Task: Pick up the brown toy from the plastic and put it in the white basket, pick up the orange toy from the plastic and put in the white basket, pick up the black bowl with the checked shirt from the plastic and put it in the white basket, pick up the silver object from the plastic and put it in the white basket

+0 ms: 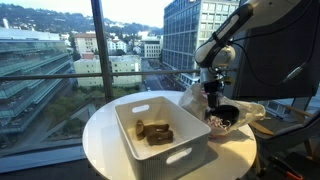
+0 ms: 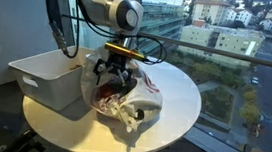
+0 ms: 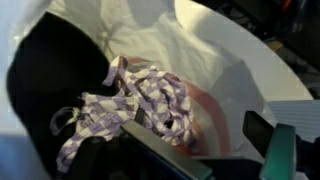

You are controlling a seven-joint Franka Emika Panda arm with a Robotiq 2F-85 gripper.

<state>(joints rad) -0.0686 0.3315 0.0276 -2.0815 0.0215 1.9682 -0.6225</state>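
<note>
Over the round white table (image 1: 100, 142), the gripper (image 2: 112, 78) hung, jaws spread wide, just above the checked shirt (image 3: 145, 100) in the black bowl beside the white basket (image 2: 43, 79).

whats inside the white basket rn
Inside the large white rectangular plastic basket lies a small dark-brown lumpy toy, maybe with a second small piece beside it. Its near wall hides part of the floor.

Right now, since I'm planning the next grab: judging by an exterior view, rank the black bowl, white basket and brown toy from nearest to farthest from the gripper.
1. black bowl, just below the open gripper.
2. white basket, its near wall beside the bowl.
3. brown toy, deeper in, on the basket's floor.
</note>
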